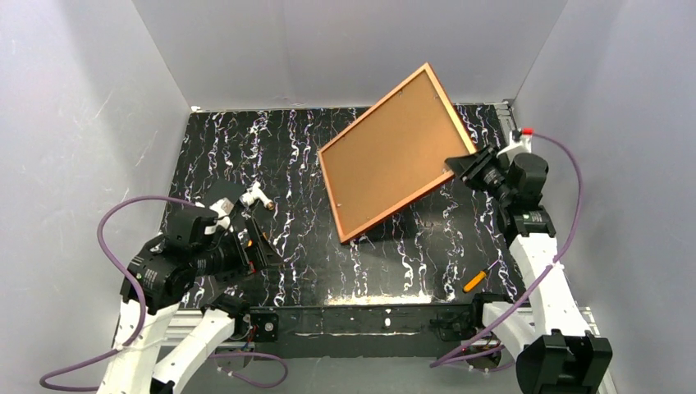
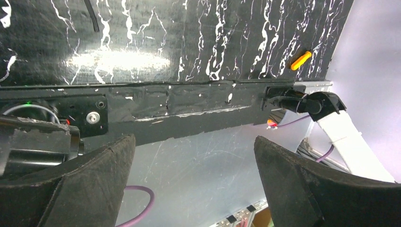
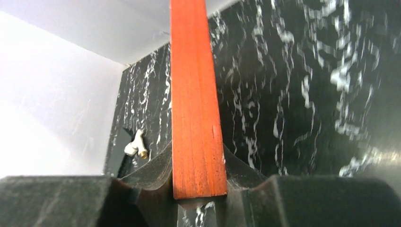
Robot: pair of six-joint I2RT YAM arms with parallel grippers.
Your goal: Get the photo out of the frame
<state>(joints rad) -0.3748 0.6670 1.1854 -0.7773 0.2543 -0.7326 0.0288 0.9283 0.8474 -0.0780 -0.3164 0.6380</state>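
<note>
The frame [image 1: 348, 207], a thin reddish-brown wooden border, is held tilted above the table with its near-left corner lowest. The photo [image 1: 394, 152] sits inside it, showing only its plain brown board back. My right gripper [image 1: 461, 167] is shut on the frame's right edge; in the right wrist view the red-brown frame [image 3: 196, 109] stands edge-on between both fingers [image 3: 151, 172]. My left gripper [image 1: 256, 246] hangs low at the near left, open and empty, far from the frame; its fingertips [image 2: 106, 175] are wide apart over the table's front rail.
An orange-handled screwdriver [image 1: 476, 279] lies near the right arm's base, also in the left wrist view [image 2: 300, 60]. A white tap-like fitting [image 1: 256, 197] lies on the black marbled table [image 1: 295, 148] by the left arm. Grey walls enclose the table.
</note>
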